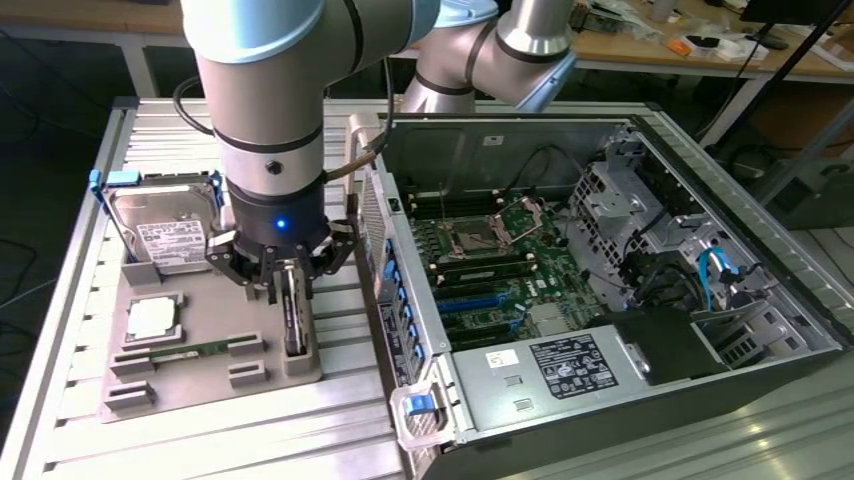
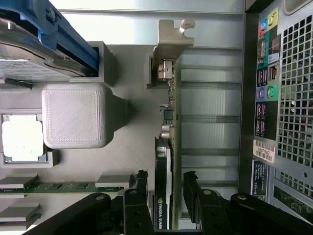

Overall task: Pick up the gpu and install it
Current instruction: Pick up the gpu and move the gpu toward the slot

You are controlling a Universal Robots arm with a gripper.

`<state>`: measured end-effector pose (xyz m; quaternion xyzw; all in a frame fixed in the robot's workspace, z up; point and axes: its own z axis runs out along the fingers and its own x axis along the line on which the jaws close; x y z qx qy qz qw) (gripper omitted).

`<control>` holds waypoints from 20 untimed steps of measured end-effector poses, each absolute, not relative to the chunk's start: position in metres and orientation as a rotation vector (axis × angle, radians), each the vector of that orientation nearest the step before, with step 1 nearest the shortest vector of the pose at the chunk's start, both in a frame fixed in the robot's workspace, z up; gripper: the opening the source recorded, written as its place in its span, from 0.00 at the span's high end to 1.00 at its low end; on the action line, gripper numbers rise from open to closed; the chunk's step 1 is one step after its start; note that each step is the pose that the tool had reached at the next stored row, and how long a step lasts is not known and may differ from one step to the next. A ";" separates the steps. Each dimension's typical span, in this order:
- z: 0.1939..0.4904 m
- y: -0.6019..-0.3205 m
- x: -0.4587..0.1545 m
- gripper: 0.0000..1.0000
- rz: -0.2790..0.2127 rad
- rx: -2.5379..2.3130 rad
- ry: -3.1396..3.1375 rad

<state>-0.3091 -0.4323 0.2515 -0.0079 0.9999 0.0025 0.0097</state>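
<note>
Exterior view: pincer (image 1: 294,288) hangs low over the gpu (image 1: 296,335), which stands on edge in the grey holder (image 1: 194,388) on the table (image 1: 240,445), beside the open PC case (image 1: 641,300). Wrist view: fingers (image 2: 142,186) straddle the gpu (image 2: 164,161) with small gaps either side, nothing clamped. An off-centre close could tilt the card, or its bracket (image 2: 171,41) could snag the holder.

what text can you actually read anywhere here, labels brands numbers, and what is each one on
"NVIDIA QUADR", cut off at the picture's edge: on the gpu, wrist view.
Barcode sticker on the computer case: characters too blurred to read.
Power supply label, exterior view: too small to read.
Hard drive label, exterior view: too small to read.
</note>
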 end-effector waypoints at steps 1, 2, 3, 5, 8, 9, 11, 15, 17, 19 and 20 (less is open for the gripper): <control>0.251 -0.432 -0.309 0.57 0.008 -0.025 3.122; 0.251 -0.432 -0.309 0.57 0.008 -0.025 3.122; 0.252 -0.432 -0.309 0.57 0.008 -0.025 3.122; 0.252 -0.432 -0.309 0.57 0.008 -0.025 3.122; 0.252 -0.432 -0.309 0.57 0.008 -0.025 3.122; 0.252 -0.432 -0.309 0.57 0.008 -0.025 3.122; 0.252 -0.432 -0.309 0.57 0.008 -0.025 3.122; 0.251 -0.432 -0.309 0.58 0.008 -0.025 3.122; 0.252 -0.432 -0.309 0.65 0.008 -0.025 3.122; 0.252 -0.432 -0.309 0.71 0.008 -0.025 3.122; 0.251 -0.432 -0.309 0.73 0.008 -0.025 3.122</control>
